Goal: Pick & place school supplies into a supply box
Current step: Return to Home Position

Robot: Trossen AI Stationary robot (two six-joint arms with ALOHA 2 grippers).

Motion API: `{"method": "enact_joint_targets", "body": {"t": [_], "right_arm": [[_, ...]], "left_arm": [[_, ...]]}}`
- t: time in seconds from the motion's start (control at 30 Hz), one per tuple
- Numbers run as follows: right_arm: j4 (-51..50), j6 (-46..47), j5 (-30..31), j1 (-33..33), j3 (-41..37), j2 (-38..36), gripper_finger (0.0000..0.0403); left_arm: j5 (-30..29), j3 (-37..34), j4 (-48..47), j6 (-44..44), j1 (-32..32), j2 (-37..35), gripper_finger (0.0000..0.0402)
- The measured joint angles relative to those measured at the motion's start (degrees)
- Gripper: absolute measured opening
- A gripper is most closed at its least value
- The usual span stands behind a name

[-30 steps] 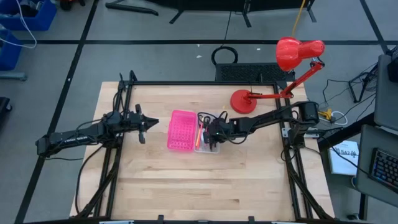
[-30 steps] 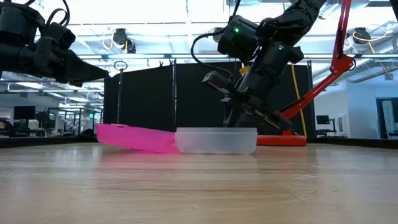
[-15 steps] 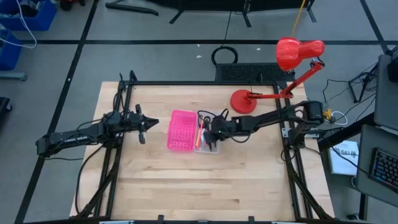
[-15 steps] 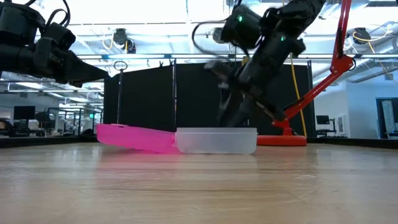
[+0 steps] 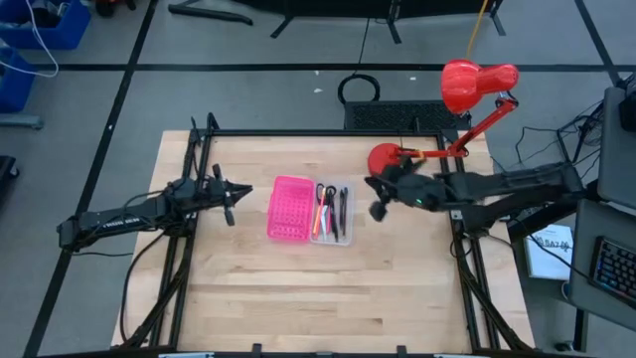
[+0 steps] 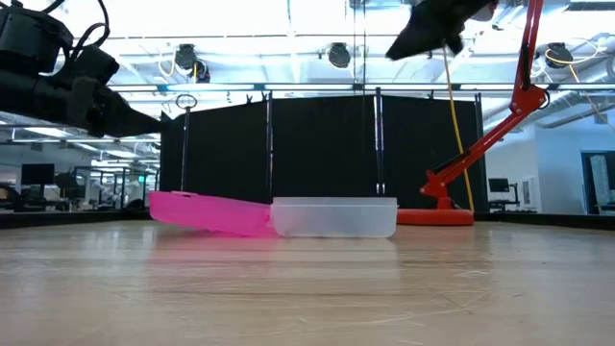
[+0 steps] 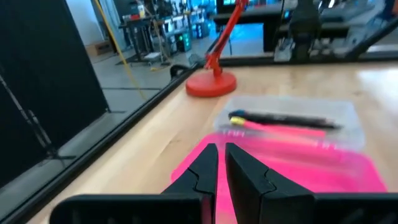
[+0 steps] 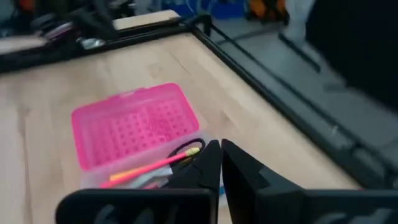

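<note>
Wooden bench [image 5: 298, 298] carries the supply box [image 5: 334, 240] near its middle, with the school supplies [image 5: 330, 211] inside, long axes running far edge to near edge. The right hand [image 5: 377, 207], fingers together, hangs raised just beside it toward the right edge. The left hand [image 5: 232, 194], also closed, waits farther off.

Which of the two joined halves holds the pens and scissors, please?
The clear supply box, the half nearer the red lamp, holds them; the pink perforated half joined to it holds none.
</note>
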Motion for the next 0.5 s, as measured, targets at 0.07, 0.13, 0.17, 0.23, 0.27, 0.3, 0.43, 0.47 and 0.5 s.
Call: {"method": "enact_joint_targets", "body": {"t": [0.07, 0.13, 0.17, 0.23, 0.27, 0.3, 0.43, 0.47, 0.5], "right_arm": [[0.58, -5.3, 2.01, 2.53, -1.49, -2.73, 0.0008], [3.02, -11.78, 0.39, 4.17, -3.85, -5.2, 0.0009], [5.38, -15.42, -2.44, 4.82, -5.63, -6.66, 0.0007], [12.14, -22.29, -9.91, 5.51, -10.41, -9.89, 0.0002], [16.3, -24.81, -13.38, 5.57, -13.26, -11.7, 0.0002], [20.14, -26.58, -15.56, 5.32, -16.16, -13.6, 0.0002], [31.17, -29.11, -16.44, 1.92, -26.88, -21.33, 0.0001], [31.41, -28.48, -16.98, 0.82, -28.79, -22.96, 0.0001], [31.06, -27.59, -18.78, -0.31, -30.39, -24.46, 0.0001]], "left_arm": [[-0.81, 0.0, -1.16, 1.33, 0.0, 0.0, 0.004], [-1.45, 0.0, -2.26, 2.26, 0.01, 0.0, 0.004], [-1.69, 0.0, -2.48, 2.68, 0.0, 0.0, 0.004], [-2.94, 0.0, -2.51, 3.67, -0.02, 0.0, 0.004], [-3.83, 0.02, -2.58, 3.92, -0.02, 0.0, 0.004], [-4.77, 0.05, -2.62, 4.27, -0.02, 0.0, 0.0039], [-6.03, 0.09, -2.76, 5.38, 0.0, 0.0, 0.0017], [-5.84, 0.09, -2.8, 5.88, 0.0, 0.0, 0.0009], [-5.84, 0.09, -2.82, 6.22, -0.03, 0.0, 0.0006]]}}
